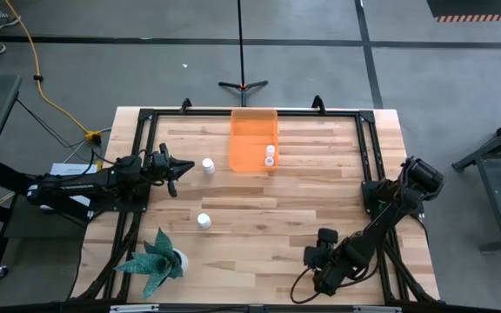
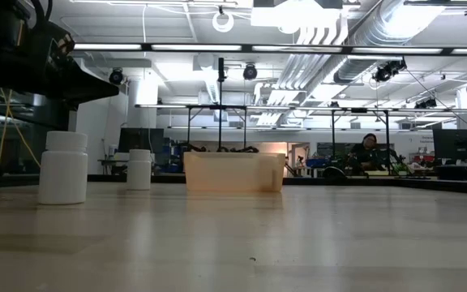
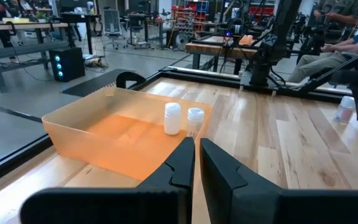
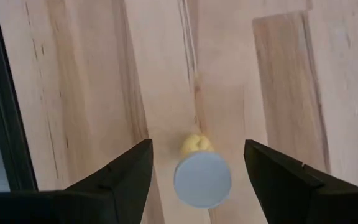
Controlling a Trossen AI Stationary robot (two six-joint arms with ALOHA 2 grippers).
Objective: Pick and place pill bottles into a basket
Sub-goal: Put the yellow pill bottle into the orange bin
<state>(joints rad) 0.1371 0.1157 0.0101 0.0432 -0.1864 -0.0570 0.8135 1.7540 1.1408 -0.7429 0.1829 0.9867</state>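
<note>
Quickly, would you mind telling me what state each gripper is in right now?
Left gripper: shut, holding nothing, near the basket.
Right gripper: open, empty, pointing down at the table.

Left arm stretched high from table's left edge toward centre, left hand (image 1: 174, 170) pointing inward, fingers (image 3: 179, 163) nearly together, a thin gap between them, nothing held. Right arm folded at right side, elbow up near right edge, right hand (image 1: 318, 258) low near front edge, fingers (image 4: 129, 171) spread wide, aimed down.

Orange basket (image 1: 252, 137), white pill bottles (image 1: 203, 221)
</note>
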